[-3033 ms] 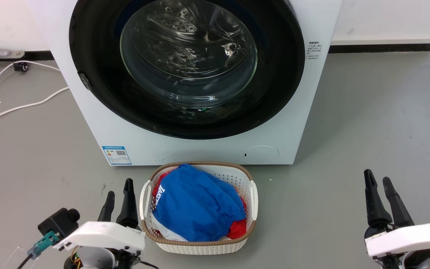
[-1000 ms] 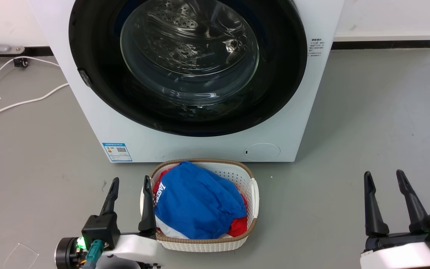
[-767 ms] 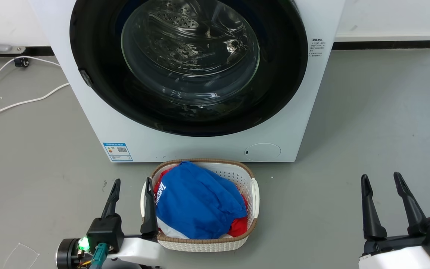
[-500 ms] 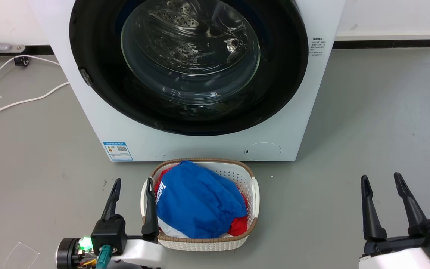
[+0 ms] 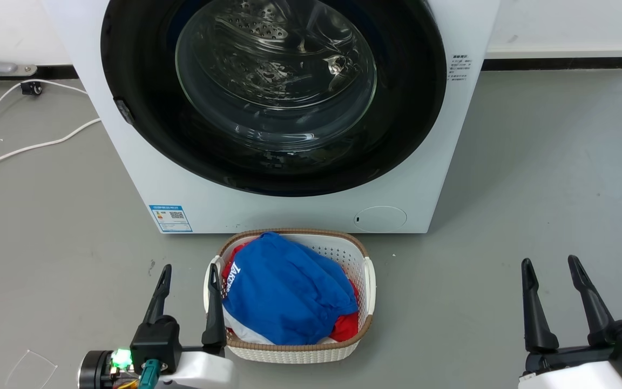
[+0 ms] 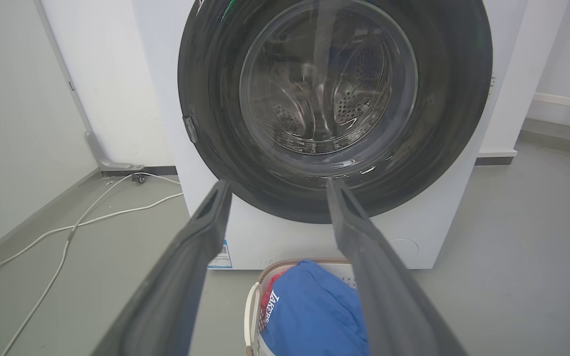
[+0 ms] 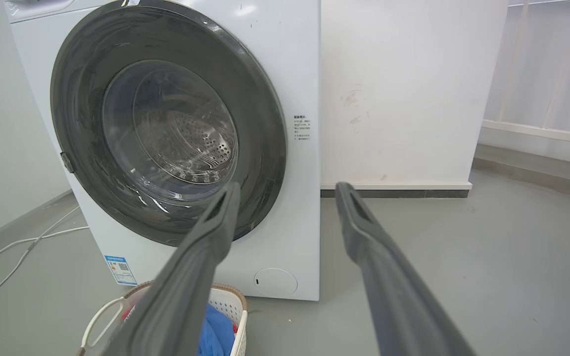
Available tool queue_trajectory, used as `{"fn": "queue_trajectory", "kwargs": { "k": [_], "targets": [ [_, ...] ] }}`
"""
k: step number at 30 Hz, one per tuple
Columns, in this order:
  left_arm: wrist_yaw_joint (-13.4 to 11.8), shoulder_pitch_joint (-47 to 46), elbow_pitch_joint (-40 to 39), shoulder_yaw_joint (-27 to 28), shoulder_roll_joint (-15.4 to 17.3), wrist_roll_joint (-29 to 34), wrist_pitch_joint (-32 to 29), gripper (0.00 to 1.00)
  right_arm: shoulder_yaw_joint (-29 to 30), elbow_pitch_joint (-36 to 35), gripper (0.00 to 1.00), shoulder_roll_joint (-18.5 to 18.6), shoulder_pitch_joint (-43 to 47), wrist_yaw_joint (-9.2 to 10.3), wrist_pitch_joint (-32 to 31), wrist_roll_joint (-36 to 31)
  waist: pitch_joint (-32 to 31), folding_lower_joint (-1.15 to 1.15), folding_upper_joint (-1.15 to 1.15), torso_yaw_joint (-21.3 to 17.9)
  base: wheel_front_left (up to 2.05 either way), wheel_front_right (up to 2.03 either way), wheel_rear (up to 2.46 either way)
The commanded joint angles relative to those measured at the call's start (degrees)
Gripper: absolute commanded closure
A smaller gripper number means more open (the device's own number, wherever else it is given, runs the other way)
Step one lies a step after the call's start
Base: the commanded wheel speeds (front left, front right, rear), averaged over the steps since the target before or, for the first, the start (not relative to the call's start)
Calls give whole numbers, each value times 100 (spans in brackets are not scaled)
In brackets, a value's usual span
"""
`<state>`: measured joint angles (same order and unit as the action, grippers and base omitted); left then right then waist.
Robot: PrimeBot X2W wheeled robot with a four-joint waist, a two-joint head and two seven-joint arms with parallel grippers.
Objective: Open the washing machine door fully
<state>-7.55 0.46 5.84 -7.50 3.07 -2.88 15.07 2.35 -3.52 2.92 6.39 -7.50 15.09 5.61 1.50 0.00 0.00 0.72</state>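
Door not yet opened. The washing machine door [image 5: 273, 97] sits closed and flush against the front of the washing machine [image 5: 289, 213], which stands against the wall straight ahead of the robot.

Left gripper [image 5: 190, 268]: fingers spread wide, holding nothing. It is held level, well above the laundry basket [image 5: 367, 281], pointing at the lower part of the door. Right gripper [image 5: 550, 260]: also wide open and empty, over bare floor [image 5: 505, 189] and well apart from the machine.

The only grab point I can make out is a small grey tab [image 5: 123, 111] on the door's left rim (whether it is a pull or a push-catch, cannot tell).

Risks as I read them:
- The rim is glossy and curved, so fingers closing on it and not on the tab would likely slide off.
- The basket, heaped with a blue garment [image 5: 284, 292], stands right up against the machine under the door. An arm reaching in low, or the base rolling forward, could shove or tip it.
- The hinge is presumably on the right. A straight pull, not an arc, may stall the door or lose the grip halfway.
- A white cable [image 5: 30, 148] trails on the floor to the left and could snag a wheel if the robot shifts that way.
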Motion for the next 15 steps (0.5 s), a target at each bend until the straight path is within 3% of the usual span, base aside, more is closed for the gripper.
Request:
{"fn": "queue_trajectory", "kwargs": {
  "k": [1, 15],
  "targets": [
    [16, 43, 18, 6, -9, -33, 16, 0, -8, 12, 0, -7, 62, 2, 12, 50, -2, 0, 0, -2, 0, 0, 0],
    [54, 18, 89, 39, -23, -77, 16, 0, -18, 60, 0, -7, 41, 2, 12, 148, 4, 0, 0, 16, 0, 0, 0]
  ]
}}
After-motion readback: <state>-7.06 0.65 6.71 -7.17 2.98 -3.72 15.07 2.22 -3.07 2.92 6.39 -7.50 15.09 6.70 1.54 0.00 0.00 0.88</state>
